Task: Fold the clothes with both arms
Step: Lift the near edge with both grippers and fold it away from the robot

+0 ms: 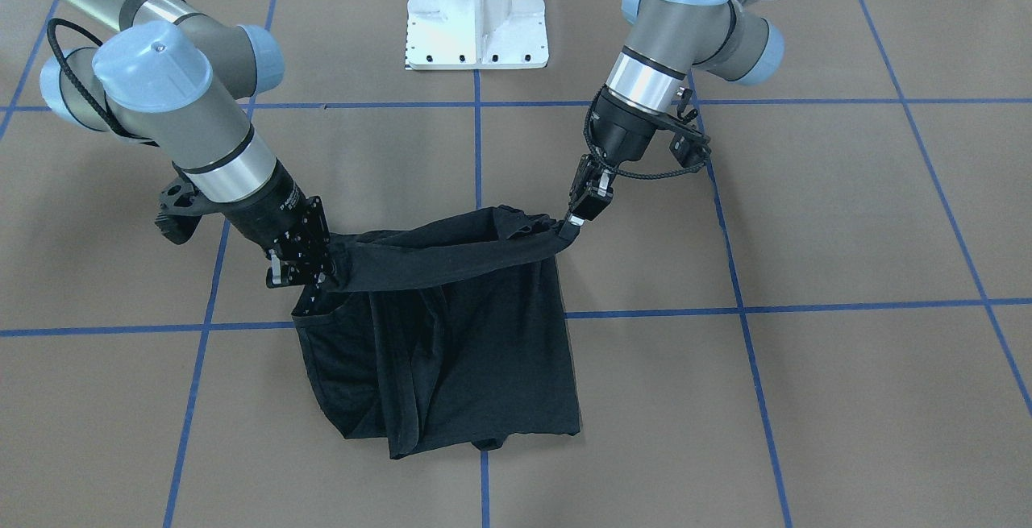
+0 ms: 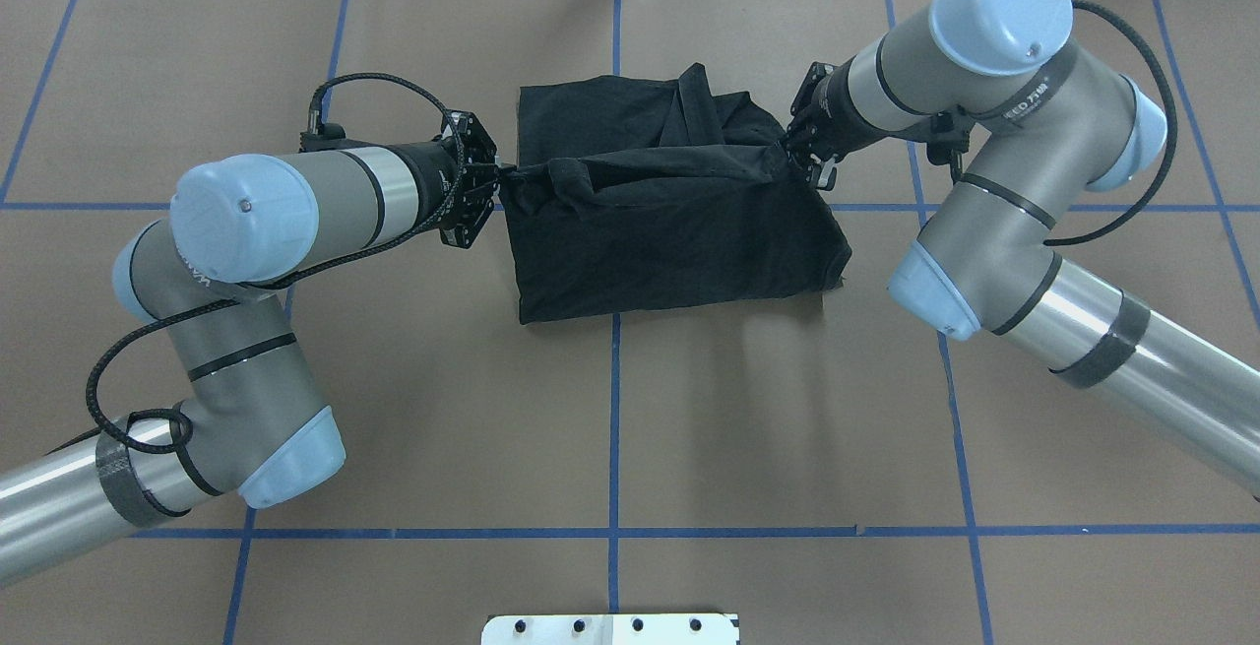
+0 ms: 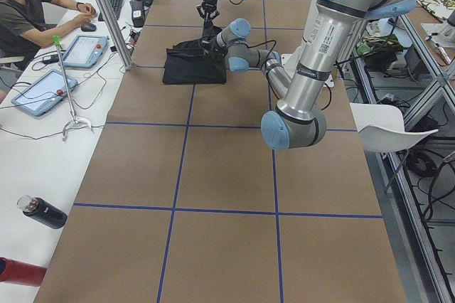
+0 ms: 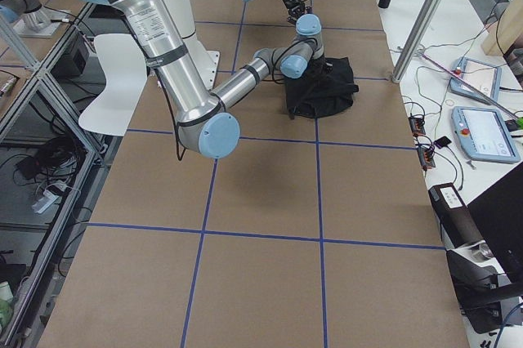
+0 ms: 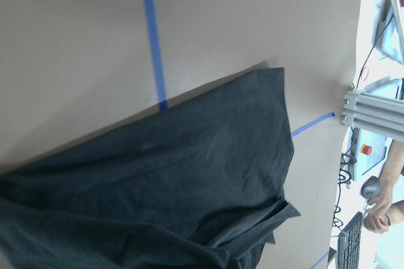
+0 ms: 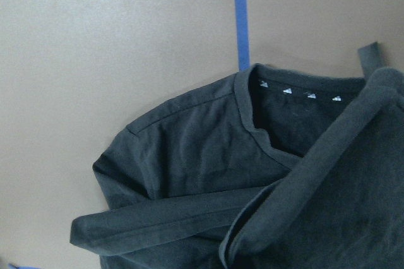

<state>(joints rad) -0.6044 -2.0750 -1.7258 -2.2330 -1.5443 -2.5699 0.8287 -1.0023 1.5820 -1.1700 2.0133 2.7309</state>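
Across the brown paper-covered table (image 2: 689,409), a black fabric T-shirt (image 2: 669,241) lies bunched at centre. Its lifted edge stretches between the black two-finger left end effector (image 2: 497,173), nine o'clock, and right end effector (image 2: 789,146), three o'clock, both clenched on it.

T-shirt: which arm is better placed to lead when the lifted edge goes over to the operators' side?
Probably neither. The right claw grips the T-shirt edge about as near the operators' side as the left claw does, so neither has less way to go. Both should move together.
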